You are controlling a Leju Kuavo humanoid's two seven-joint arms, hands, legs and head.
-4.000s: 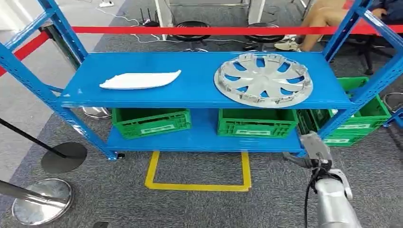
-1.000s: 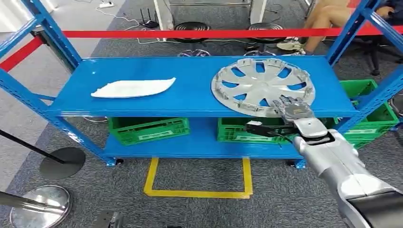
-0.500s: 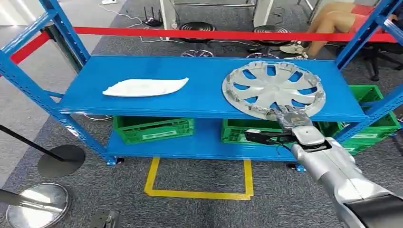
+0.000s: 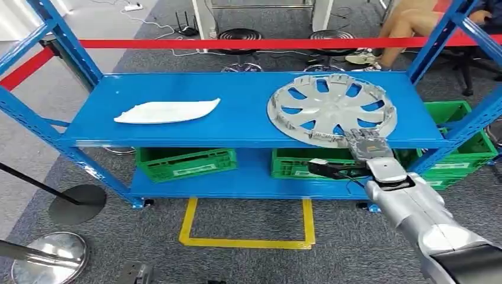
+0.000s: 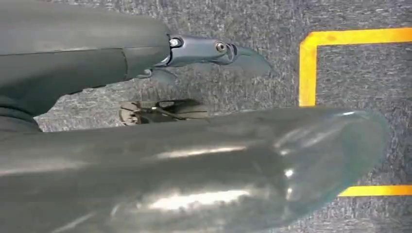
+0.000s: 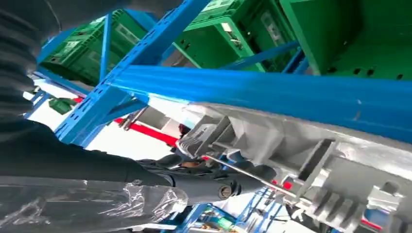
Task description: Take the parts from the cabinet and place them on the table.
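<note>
The right robot hand (image 4: 368, 144) has risen from beside the lower shelf and now rests on the near rim of the silver wheel cover (image 4: 330, 109); I cannot tell if it grips. The cover lies on the blue shelf (image 4: 237, 127), right of the white part (image 4: 167, 110).

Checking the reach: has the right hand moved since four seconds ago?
Yes. The right hand rose from beside the lower shelf to the wheel cover on the blue shelf.
</note>
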